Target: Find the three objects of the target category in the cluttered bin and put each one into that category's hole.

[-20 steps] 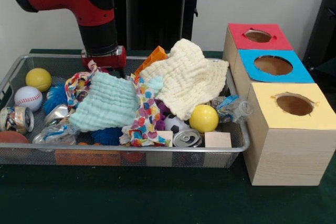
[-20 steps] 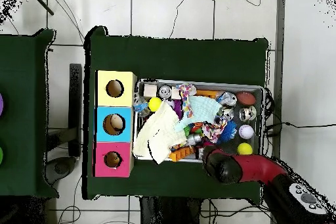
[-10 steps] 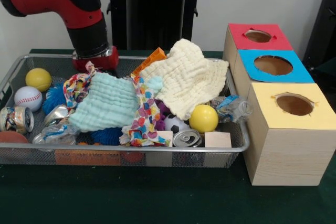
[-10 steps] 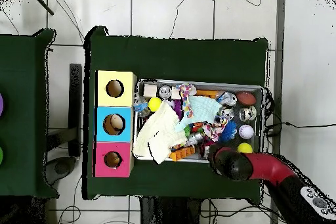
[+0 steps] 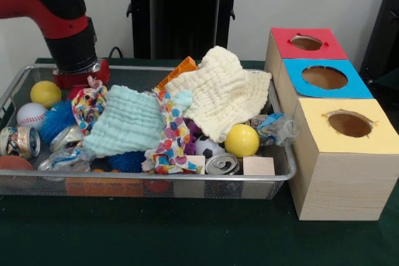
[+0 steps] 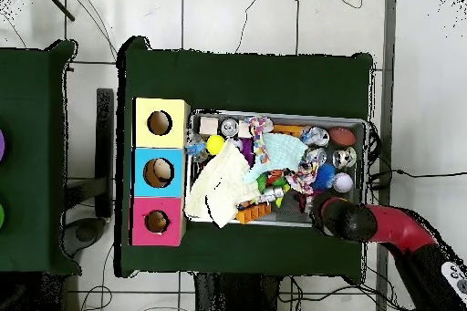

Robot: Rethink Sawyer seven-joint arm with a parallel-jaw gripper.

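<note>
A wire bin [image 5: 187, 179] holds mixed clutter. Balls show among it: a yellow ball [image 5: 45, 93] and a baseball [image 5: 32, 116] at the left, a blue spiky ball [image 5: 57, 119], another yellow ball [image 5: 242, 140] and a small soccer ball [image 5: 209, 146]. My gripper [image 5: 81, 80] hangs low at the bin's far left, just right of the left yellow ball and behind a patterned cloth [image 5: 88, 103]. In the overhead view the gripper [image 6: 342, 219] covers the bin's lower right corner. Three hole boxes stand beside the bin: red [image 5: 307, 43], blue [image 5: 324, 78] and yellow [image 5: 349, 124].
A teal cloth [image 5: 124, 121] and a cream cloth [image 5: 218, 95] cover the bin's middle. Cans [image 5: 222, 164] [image 5: 19, 140], a wooden block [image 5: 258, 166], a crushed bottle [image 5: 274, 128] and an orange packet [image 5: 181, 70] lie around them. A black stand [image 5: 181, 14] rises behind.
The arm has swept left along the bin's far side in the front view. The patterned cloth's end shifted slightly left, and more of the blue spiky ball shows.
</note>
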